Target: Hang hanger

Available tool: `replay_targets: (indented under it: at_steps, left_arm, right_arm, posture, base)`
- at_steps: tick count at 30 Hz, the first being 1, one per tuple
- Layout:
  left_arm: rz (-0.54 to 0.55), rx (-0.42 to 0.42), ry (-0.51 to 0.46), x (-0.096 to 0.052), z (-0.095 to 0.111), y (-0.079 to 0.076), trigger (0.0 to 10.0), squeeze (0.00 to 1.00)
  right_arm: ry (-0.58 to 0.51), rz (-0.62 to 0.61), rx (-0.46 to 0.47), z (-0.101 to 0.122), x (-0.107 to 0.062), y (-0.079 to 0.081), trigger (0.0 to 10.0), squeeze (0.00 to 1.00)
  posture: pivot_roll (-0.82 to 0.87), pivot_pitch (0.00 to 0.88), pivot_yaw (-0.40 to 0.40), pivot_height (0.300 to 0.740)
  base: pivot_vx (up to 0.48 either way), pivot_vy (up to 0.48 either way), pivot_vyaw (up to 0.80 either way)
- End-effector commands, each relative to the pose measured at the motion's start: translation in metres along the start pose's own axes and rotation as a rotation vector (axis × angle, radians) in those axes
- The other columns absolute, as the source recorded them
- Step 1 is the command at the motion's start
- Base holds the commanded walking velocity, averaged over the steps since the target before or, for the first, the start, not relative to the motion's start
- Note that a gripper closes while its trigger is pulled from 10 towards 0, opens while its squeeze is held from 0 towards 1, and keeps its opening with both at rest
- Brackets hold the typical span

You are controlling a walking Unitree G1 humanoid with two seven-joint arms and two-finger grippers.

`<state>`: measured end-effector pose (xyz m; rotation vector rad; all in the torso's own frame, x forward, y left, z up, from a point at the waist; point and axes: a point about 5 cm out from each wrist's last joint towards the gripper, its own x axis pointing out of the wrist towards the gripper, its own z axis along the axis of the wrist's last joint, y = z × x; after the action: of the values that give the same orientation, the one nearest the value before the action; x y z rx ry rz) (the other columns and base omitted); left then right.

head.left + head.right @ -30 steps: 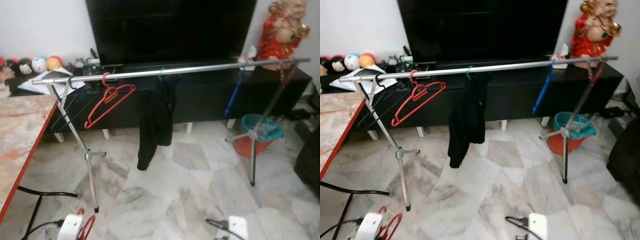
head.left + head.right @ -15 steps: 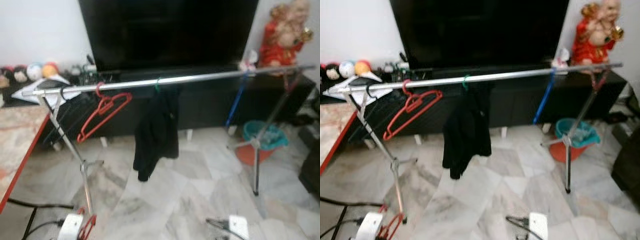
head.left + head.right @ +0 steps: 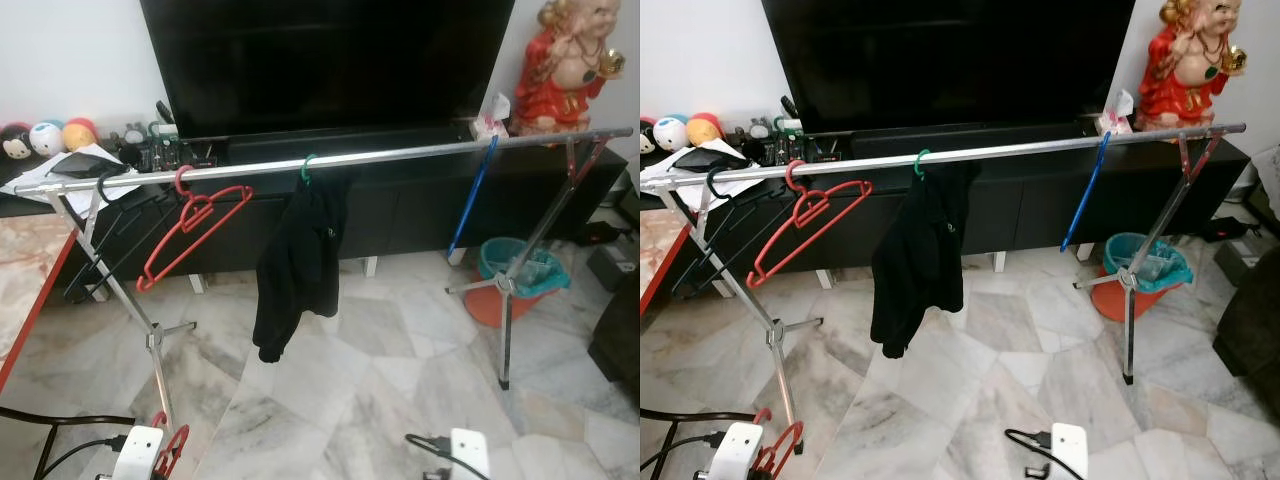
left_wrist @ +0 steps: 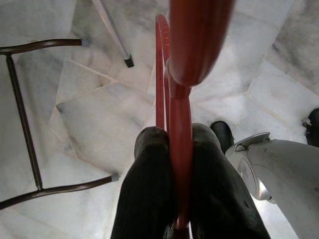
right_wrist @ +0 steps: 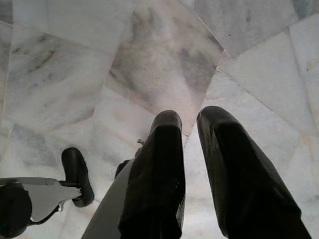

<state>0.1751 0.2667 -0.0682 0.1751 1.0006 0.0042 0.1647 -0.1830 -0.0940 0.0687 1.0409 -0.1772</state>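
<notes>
A long silver rail [image 3: 400,157] on two tripod stands crosses in front of me at mid height. On it hang an empty red hanger [image 3: 190,230], a black garment [image 3: 295,265] on a green hook [image 3: 308,168], and a blue hanger [image 3: 470,205] further right. Low at my left, my left gripper [image 4: 173,137] is shut on a second red hanger [image 4: 180,99], whose loop pokes out beside the white wrist [image 3: 140,455]. My right gripper [image 5: 188,124] hangs low over the marble floor, its fingers slightly apart with nothing between them.
Behind the rail stands a black TV cabinet [image 3: 400,210] with a large TV [image 3: 330,60] and a red statue [image 3: 575,60]. Black hangers [image 3: 100,235] dangle at the rail's left end. A red-edged table [image 3: 25,290], a black chair frame [image 3: 60,420] and a teal-and-orange bucket [image 3: 515,270] flank the floor.
The camera has shifted, so the rail now looks slightly more tilted and sharper. The red hanger stays in my left gripper; the things on the rail have not moved.
</notes>
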Motion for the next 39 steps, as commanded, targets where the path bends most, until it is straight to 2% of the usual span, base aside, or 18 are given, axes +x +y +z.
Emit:
replay_targets:
  at_steps: [1,39]
  left_arm:
    - [0.009,-0.002,0.01,-0.0009,-0.0023,0.003,10.0,0.0]
    - [0.009,0.018,0.018,-0.0009,-0.0019,0.004,10.0,0.0]
  right_arm:
    - [-0.008,-0.009,-0.006,0.0038,0.0004,-0.0034,10.0,0.0]
    - [-0.007,-0.004,-0.013,0.0039,0.0005,-0.0013,10.0,0.0]
  posture:
    - [-0.02,0.0,0.019,0.74]
    - [-0.02,0.0,0.021,0.74]
  base:
    - [0.0,0.0,0.0]
    - [0.0,0.0,0.0]
